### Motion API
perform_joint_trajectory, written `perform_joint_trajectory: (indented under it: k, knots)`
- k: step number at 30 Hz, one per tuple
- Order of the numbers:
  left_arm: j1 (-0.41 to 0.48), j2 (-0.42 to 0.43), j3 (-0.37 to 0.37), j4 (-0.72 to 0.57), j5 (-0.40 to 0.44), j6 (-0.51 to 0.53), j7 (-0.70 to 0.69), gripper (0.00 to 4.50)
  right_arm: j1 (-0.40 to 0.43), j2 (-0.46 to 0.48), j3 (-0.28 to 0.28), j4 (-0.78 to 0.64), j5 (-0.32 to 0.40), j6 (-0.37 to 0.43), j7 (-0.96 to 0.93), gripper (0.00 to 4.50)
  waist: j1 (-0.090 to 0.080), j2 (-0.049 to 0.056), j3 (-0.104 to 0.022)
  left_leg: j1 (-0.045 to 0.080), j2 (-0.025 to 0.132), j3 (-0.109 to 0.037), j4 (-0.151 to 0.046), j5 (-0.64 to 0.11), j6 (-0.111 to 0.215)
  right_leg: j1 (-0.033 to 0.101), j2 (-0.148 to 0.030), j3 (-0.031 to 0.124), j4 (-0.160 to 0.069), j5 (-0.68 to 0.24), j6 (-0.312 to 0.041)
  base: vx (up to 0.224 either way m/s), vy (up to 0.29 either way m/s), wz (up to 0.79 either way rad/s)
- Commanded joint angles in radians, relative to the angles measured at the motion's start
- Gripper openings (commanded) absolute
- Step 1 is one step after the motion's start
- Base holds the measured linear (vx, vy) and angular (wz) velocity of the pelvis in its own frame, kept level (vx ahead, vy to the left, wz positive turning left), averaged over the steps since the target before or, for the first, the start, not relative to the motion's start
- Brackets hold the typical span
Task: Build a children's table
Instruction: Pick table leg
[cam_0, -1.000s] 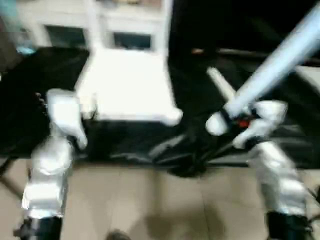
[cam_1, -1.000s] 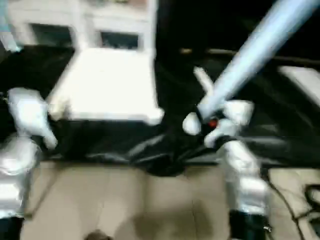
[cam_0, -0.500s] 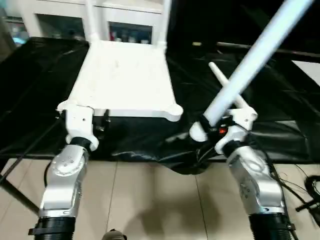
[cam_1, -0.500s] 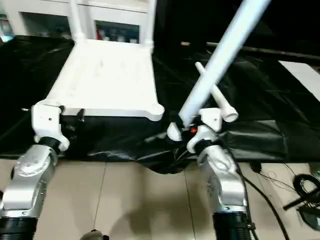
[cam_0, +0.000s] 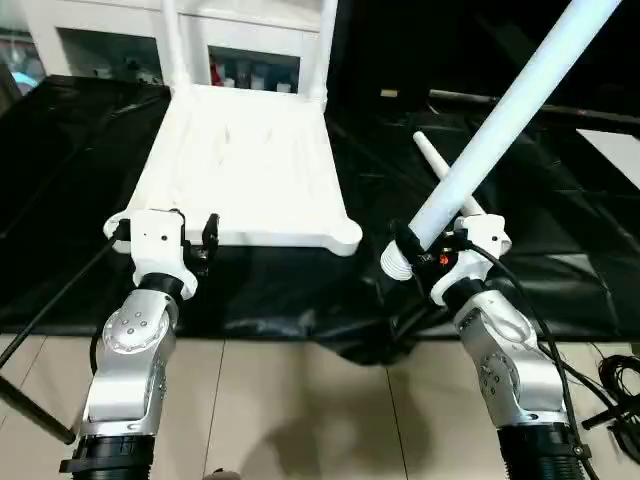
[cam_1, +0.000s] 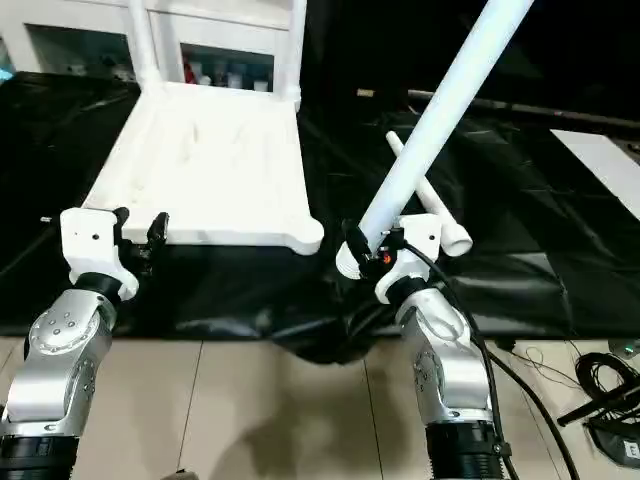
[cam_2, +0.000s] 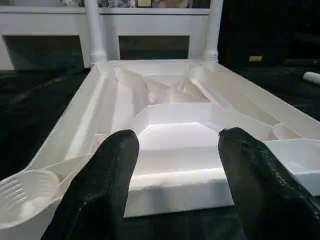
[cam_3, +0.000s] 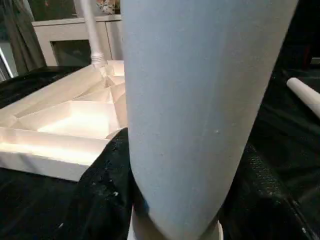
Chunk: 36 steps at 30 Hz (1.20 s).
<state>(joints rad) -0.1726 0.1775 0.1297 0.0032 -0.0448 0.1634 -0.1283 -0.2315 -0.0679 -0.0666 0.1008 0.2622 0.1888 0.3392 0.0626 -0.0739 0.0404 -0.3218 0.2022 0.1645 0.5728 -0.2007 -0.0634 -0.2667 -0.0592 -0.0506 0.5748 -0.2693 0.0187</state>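
The white tabletop (cam_0: 245, 160) lies underside up on the black-draped table, ribs showing (cam_2: 170, 95). Two white legs (cam_0: 172, 45) (cam_0: 322, 45) stand upright in its far corner sockets. My left gripper (cam_2: 175, 165) is open at the tabletop's near edge, close to the near left corner socket (cam_2: 25, 190), with the rim between its black fingers (cam_2: 107, 170). To the right of the tabletop's near right corner, my right gripper (cam_0: 425, 250) is shut on the thick end of a third leg (cam_0: 510, 110), which slants up and to the right. Behind it another leg (cam_0: 435, 165) lies on the drape.
A white cabinet (cam_0: 110, 40) stands behind the table. A pale sheet (cam_0: 615, 145) lies at the far right on the drape. Black cables (cam_0: 615, 380) trail on the tiled floor at the right. The drape hangs over the table's front edge (cam_0: 300, 310).
The whole view has shifted and steadied, so the camera moved. The right gripper keeps its hold on the slanted leg and the left stays open at the tabletop's near edge.
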Motion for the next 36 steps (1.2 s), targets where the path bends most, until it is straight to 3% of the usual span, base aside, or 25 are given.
perform_joint_trajectory:
  k: [1,6,7,8,9,10,11,12,13,15,16,17,18,19,21,23,25,26,28,30,32,33,34,35,36]
  knots:
    - [-0.006,-0.008,-0.016,-0.012,-0.005,-0.005,-0.001,2.96,-0.009,-0.015,-0.009,0.006,-0.010,-0.011,0.002,1.88,0.004,0.019,-0.068,0.011,0.003,0.005,-0.064,-0.162,0.114,0.050,-0.036,0.022,-0.055,-0.018,-0.168,0.110,0.003,0.00]
    - [-0.007,-0.014,-0.013,-0.001,-0.006,-0.008,-0.003,2.96,0.001,-0.027,0.013,-0.001,-0.026,-0.011,0.014,1.88,0.012,0.014,-0.079,0.010,-0.017,0.000,-0.044,-0.048,0.157,0.077,-0.004,0.026,-0.032,0.187,-0.083,0.110,0.001,0.04]
    - [-0.007,-0.015,-0.016,-0.002,-0.006,-0.008,-0.004,2.96,0.001,-0.031,0.023,0.000,-0.036,-0.020,0.016,1.88,0.029,-0.019,-0.072,-0.086,-0.070,-0.017,0.000,0.000,0.270,0.137,-0.007,-0.002,-0.055,0.275,-0.005,0.100,-0.006,0.20]
    - [-0.007,-0.015,-0.018,-0.003,-0.005,-0.007,-0.003,2.96,0.001,-0.033,0.028,0.002,-0.041,-0.026,0.017,1.88,0.044,0.018,-0.075,-0.115,-0.075,-0.017,0.021,0.006,0.316,0.162,-0.076,-0.008,-0.095,0.227,0.099,0.096,0.032,0.61]
    - [-0.007,-0.015,-0.018,-0.003,-0.005,-0.007,-0.003,2.96,0.001,-0.033,0.028,0.002,-0.041,-0.026,0.017,1.88,0.031,0.025,-0.077,-0.095,-0.053,-0.037,0.013,0.031,0.330,0.148,-0.072,-0.031,-0.091,0.224,0.112,0.096,0.032,0.61]
    - [-0.005,-0.016,-0.020,-0.005,-0.006,-0.007,-0.003,2.96,0.003,-0.031,0.027,0.004,-0.042,-0.033,0.014,1.88,0.007,0.044,-0.072,-0.028,-0.051,-0.084,0.003,0.153,0.414,0.127,0.002,-0.096,-0.050,0.210,0.113,0.173,0.018,0.80]
    - [-0.003,-0.016,-0.021,-0.006,-0.006,-0.006,-0.004,2.96,0.004,-0.024,0.019,0.008,-0.034,-0.032,0.006,1.88,-0.016,0.060,-0.086,0.083,-0.032,-0.147,0.006,0.220,0.514,0.039,0.033,-0.116,0.019,0.135,0.096,0.228,-0.063,0.31]
    - [-0.003,-0.016,-0.021,-0.006,-0.006,-0.006,-0.004,2.96,0.004,-0.023,0.017,0.008,-0.032,-0.032,0.004,1.88,-0.052,0.055,-0.094,0.224,0.102,-0.237,0.017,0.366,0.568,-0.131,0.007,-0.071,0.125,-0.192,0.046,0.228,-0.063,0.31]
    - [-0.002,-0.017,-0.022,-0.007,-0.006,-0.006,-0.004,2.96,0.004,-0.018,0.008,0.011,-0.024,-0.030,-0.002,1.88,-0.057,0.042,-0.085,0.177,0.118,-0.247,-0.008,0.505,0.611,-0.167,-0.022,-0.046,0.183,-0.185,0.045,0.131,-0.092,-0.15]
    - [0.001,-0.015,-0.023,-0.008,-0.007,-0.006,-0.009,2.96,0.007,-0.013,0.000,0.012,-0.016,-0.030,-0.003,1.88,-0.045,0.020,-0.068,0.122,0.080,-0.159,-0.031,0.339,0.512,-0.189,-0.036,-0.010,0.180,-0.015,0.045,0.056,-0.079,-0.16]
    - [0.000,-0.014,-0.022,-0.008,-0.009,-0.006,-0.012,2.96,0.008,-0.014,0.001,0.010,-0.015,-0.030,-0.002,1.88,-0.036,-0.042,-0.048,0.052,-0.027,-0.053,-0.033,-0.019,0.354,-0.105,-0.060,0.057,0.018,0.098,-0.023,0.059,-0.078,-0.07]
    - [-0.001,-0.013,-0.023,-0.008,-0.010,-0.005,-0.012,2.96,0.009,-0.015,0.002,0.008,-0.015,-0.030,-0.001,1.88,-0.008,-0.072,-0.031,-0.002,-0.085,-0.019,0.022,-0.162,0.278,-0.053,-0.083,0.126,-0.055,-0.215,0.029,0.049,-0.068,0.17]
    - [-0.001,-0.013,-0.023,-0.008,-0.010,-0.005,-0.012,2.96,0.009,-0.015,0.002,0.008,-0.015,-0.030,-0.001,1.88,0.024,-0.057,-0.040,0.017,-0.118,-0.011,0.111,-0.227,0.222,-0.030,-0.153,0.195,-0.100,-0.423,-0.022,0.049,-0.068,0.17]
    - [-0.002,-0.011,-0.024,-0.007,-0.010,-0.004,-0.013,2.96,0.009,-0.015,0.002,0.009,-0.014,-0.030,-0.001,1.88,0.026,-0.049,-0.046,-0.023,-0.088,-0.059,0.157,-0.160,0.140,0.026,-0.186,0.214,-0.091,-0.579,-0.141,0.070,-0.052,0.21]
    - [-0.002,-0.011,-0.025,-0.006,-0.012,-0.004,-0.014,2.96,0.010,-0.015,0.002,0.009,-0.014,-0.030,-0.001,1.88,0.021,-0.040,-0.037,-0.066,-0.072,-0.083,0.169,-0.090,0.074,0.052,-0.174,0.201,-0.081,-0.435,-0.270,0.093,-0.029,0.05]
    - [0.003,-0.010,-0.027,-0.009,-0.014,-0.002,-0.019,2.96,0.016,-0.014,0.003,0.006,-0.017,-0.031,-0.002,1.88,0.000,0.009,-0.019,-0.032,-0.024,-0.078,0.055,-0.051,0.063,0.014,-0.111,0.094,-0.093,-0.411,-0.331,0.080,0.035,0.11]
    - [0.003,-0.010,-0.026,-0.009,-0.013,-0.001,-0.021,2.96,0.018,-0.015,0.005,0.005,-0.016,-0.032,-0.004,1.88,-0.045,0.050,-0.021,0.002,0.027,-0.102,-0.061,-0.264,0.071,-0.005,-0.008,-0.004,-0.027,-0.390,-0.229,0.107,0.086,0.10]
    - [0.003,-0.010,-0.026,-0.009,-0.013,-0.001,-0.022,2.96,0.019,-0.016,0.005,0.004,-0.015,-0.032,-0.005,1.88,-0.070,0.064,-0.045,0.123,0.087,-0.176,-0.085,-0.420,0.110,-0.091,-0.001,-0.020,0.081,-0.205,-0.180,0.156,0.075,0.08]
    - [0.002,-0.010,-0.026,-0.008,-0.013,0.000,-0.023,2.96,0.019,-0.018,0.004,0.003,-0.015,-0.030,-0.004,1.88,-0.076,0.065,-0.054,0.139,0.089,-0.199,-0.074,-0.363,0.261,-0.143,-0.010,-0.028,0.144,-0.072,-0.055,0.138,0.060,0.08]
    - [0.002,-0.009,-0.029,-0.009,-0.014,0.001,-0.021,2.96,0.020,-0.019,0.002,0.003,-0.016,-0.029,-0.003,1.88,-0.080,0.046,-0.044,0.118,0.067,-0.155,-0.080,-0.339,0.345,-0.161,-0.018,-0.029,0.143,0.004,-0.028,0.102,0.025,0.04]
    - [0.003,-0.008,-0.031,-0.009,-0.016,0.001,-0.021,2.96,0.020,-0.020,0.001,0.002,-0.018,-0.028,-0.001,1.88,-0.080,-0.012,-0.050,0.057,-0.024,-0.068,-0.050,-0.338,0.296,-0.075,-0.077,0.037,0.003,0.027,-0.081,0.100,-0.050,0.02]
    - [0.001,-0.007,-0.031,-0.008,-0.017,0.002,-0.021,2.96,0.019,-0.021,0.001,0.003,-0.019,-0.025,0.000,1.88,-0.058,-0.043,-0.053,0.005,-0.068,-0.039,-0.001,-0.328,0.259,-0.009,-0.106,0.089,-0.044,-0.174,-0.089,0.095,-0.089,0.04]
    - [0.000,-0.006,-0.031,-0.007,-0.017,0.002,-0.021,2.96,0.019,-0.022,0.002,0.003,-0.019,-0.024,0.000,1.88,-0.019,-0.044,-0.056,-0.023,-0.082,-0.042,0.125,-0.220,0.185,0.041,-0.204,0.174,-0.113,-0.522,-0.198,0.103,-0.080,0.02]
    - [0.000,-0.006,-0.031,-0.007,-0.017,0.002,-0.021,2.96,0.019,-0.022,0.002,0.003,-0.019,-0.024,0.000,1.88,-0.010,-0.043,-0.057,-0.082,-0.064,-0.070,0.167,-0.111,0.114,0.079,-0.214,0.165,-0.100,-0.564,-0.239,0.138,-0.020,-0.06]
    - [0.000,-0.005,-0.029,-0.007,-0.018,0.003,-0.023,2.96,0.018,-0.025,0.005,0.004,-0.019,-0.024,-0.002,1.88,-0.002,-0.031,-0.052,-0.102,-0.054,-0.078,0.158,-0.059,0.081,0.073,-0.193,0.147,-0.090,-0.436,-0.296,0.138,-0.020,-0.06]
